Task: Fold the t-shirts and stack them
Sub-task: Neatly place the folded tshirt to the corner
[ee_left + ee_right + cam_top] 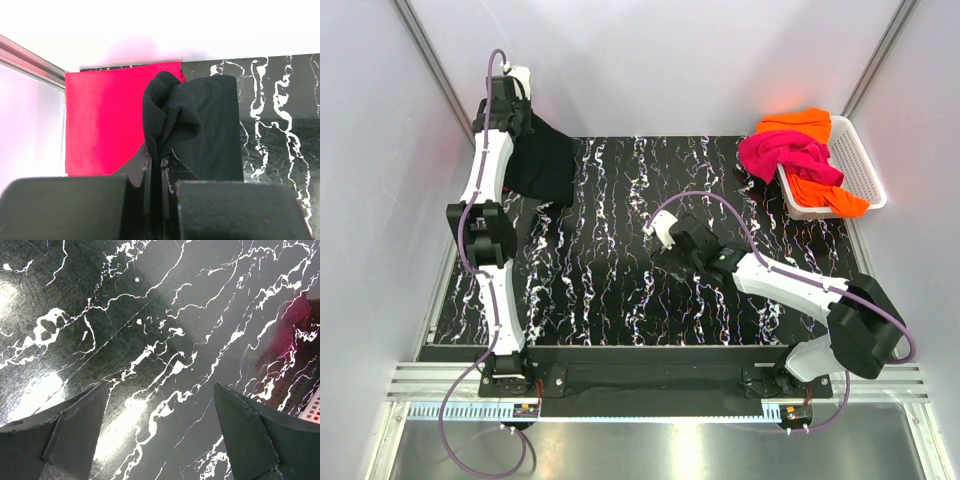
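Marbled table (620, 290). Left gripper (156, 170) clamps bunched black shirt (205, 120) near red shirt (100, 120); right gripper (159, 390) apart, empty. Risk: crumpled, skewed stack.

Bare tabletop (610, 290) open across the centre and near edge, black t-shirt (545, 165) bunched in the far-left corner, white basket (865, 165) filling the far-right corner, magenta t-shirt (780, 155) and orange t-shirt (800, 122) heaped over its rim

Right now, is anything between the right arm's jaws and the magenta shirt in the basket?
Nothing visible does. Only bare marbled table lies between the right arm's open jaws and the magenta shirt, which spills over the left rim of the basket.
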